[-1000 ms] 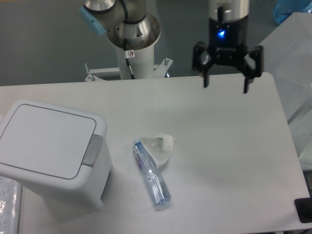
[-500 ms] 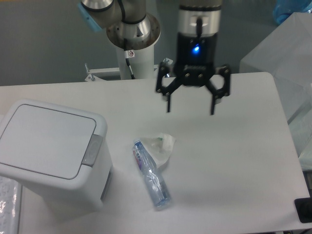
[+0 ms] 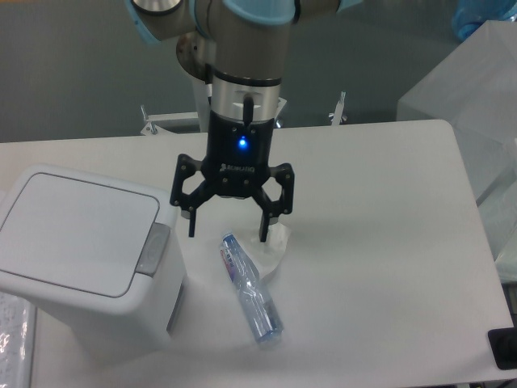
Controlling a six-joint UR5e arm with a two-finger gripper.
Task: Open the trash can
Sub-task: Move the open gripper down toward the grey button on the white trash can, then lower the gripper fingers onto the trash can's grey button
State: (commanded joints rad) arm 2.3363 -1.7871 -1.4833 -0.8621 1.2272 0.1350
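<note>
**End effector spread above counter, bin lid down**

Trash can (image 3: pixel 81 259) sits at the near left of the counter (image 3: pixel 380 242). White, boxy, rounded corners. Flat square lid lies closed and flush on top. Grey push button (image 3: pixel 153 249) sits on the right edge of the lid, facing the middle of the counter. Nothing touches the bin.

End effector (image 3: pixel 228 235) hangs just right of the bin's far right corner, pointing down. Both fingers spread wide, nothing between them: released. Left fingertip (image 3: pixel 191 230) sits close to the bin's upper right edge, with a gap showing between them. Right fingertip (image 3: pixel 263 234) overlaps the crumpled wrapper in the picture; it hovers well above. A blue light glows on the black body above the fingers. The arm (image 3: pixel 242 56) rises from it toward the far edge, silver wrist section with pale blue caps at the top of view.

Plastic bottle (image 3: pixel 251 291) lies on its side on the counter, just right of the bin, running from near the fingers toward the near right. Clear, blue label, looks crushed flat. Crumpled white wrapper (image 3: pixel 273 250) lies against the far end of the bottle.

Translucent box (image 3: pixel 477 89) stands off the far right corner of the counter. A small black item (image 3: pixel 503 347) shows at the near right edge, cut off by the frame.
</note>
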